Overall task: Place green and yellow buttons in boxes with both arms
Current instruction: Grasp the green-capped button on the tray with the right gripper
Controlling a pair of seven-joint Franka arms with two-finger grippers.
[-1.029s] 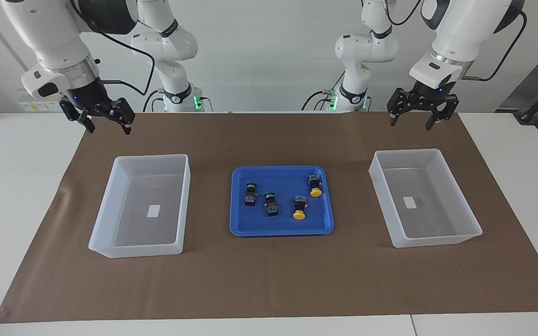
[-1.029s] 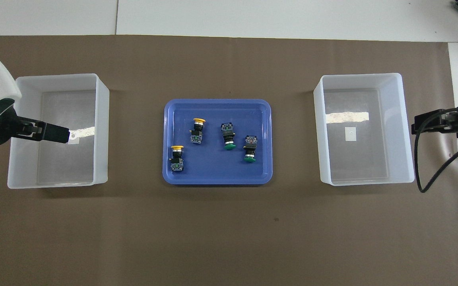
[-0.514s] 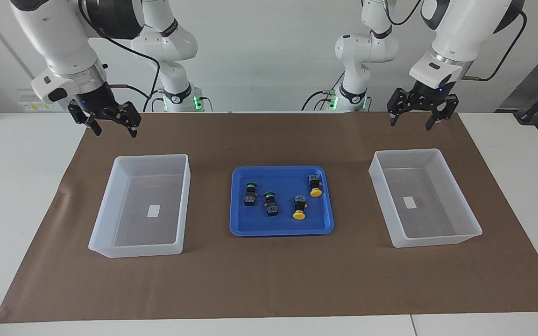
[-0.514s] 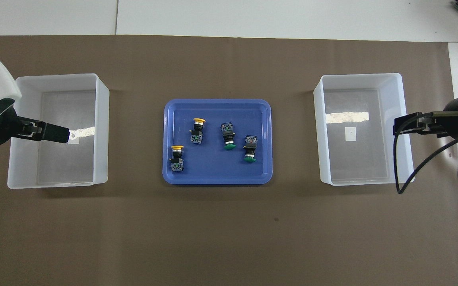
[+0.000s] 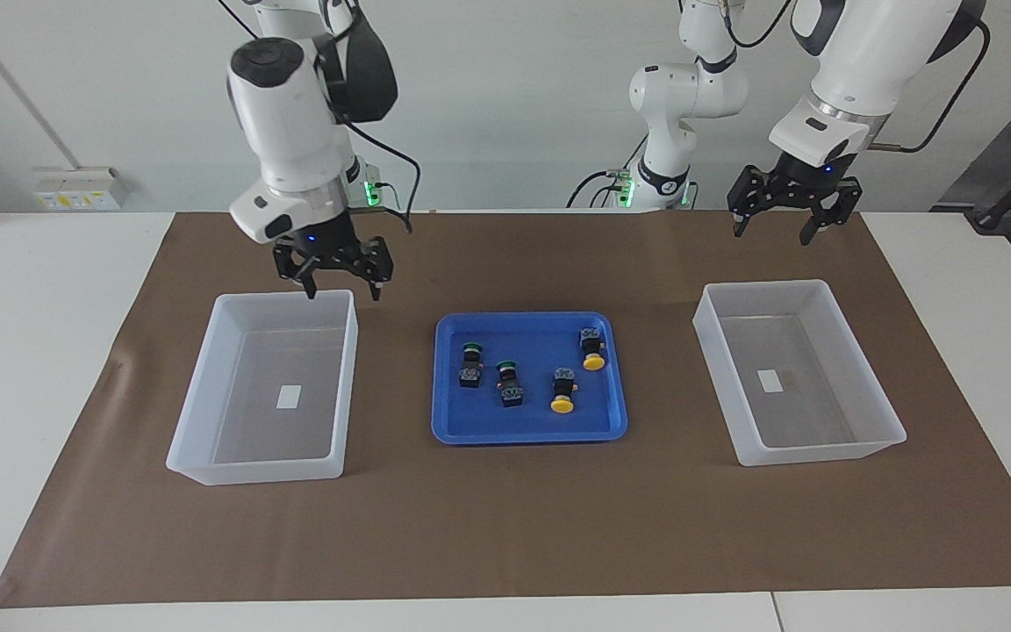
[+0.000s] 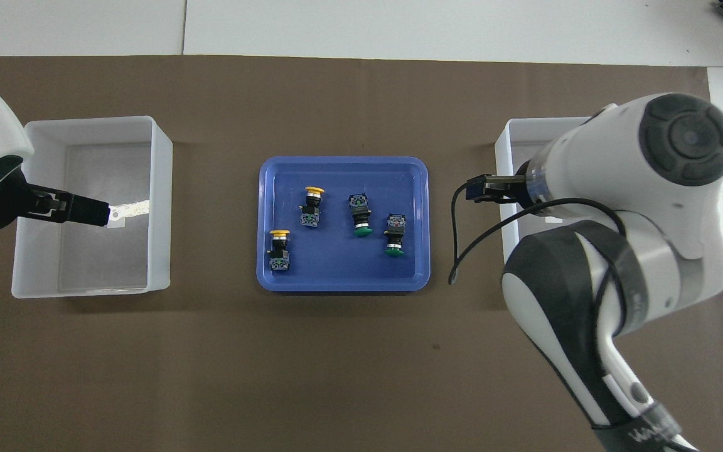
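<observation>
Two green buttons (image 5: 470, 362) (image 5: 508, 383) and two yellow buttons (image 5: 563, 391) (image 5: 592, 348) lie on a blue tray (image 5: 530, 432) at mid-table. In the overhead view the green ones (image 6: 361, 215) (image 6: 394, 234) and the yellow ones (image 6: 312, 206) (image 6: 279, 249) lie on the same tray (image 6: 342, 285). My right gripper (image 5: 341, 285) is open and empty. It hangs over the tray-side edge of the white box (image 5: 251, 470) at the right arm's end and also shows in the overhead view (image 6: 477, 189). My left gripper (image 5: 773, 224) is open and empty, raised by the other white box (image 5: 821, 452).
A brown mat (image 5: 505, 527) covers the table. Both white boxes hold only a small white label. In the overhead view the right arm covers much of its box (image 6: 503, 150), and the left gripper (image 6: 101, 215) shows over the other box (image 6: 85, 122).
My right arm has swung in from the mat's outer edge toward the tray and now hangs by its box's tray-side edge. The left arm and the buttons have not moved.
</observation>
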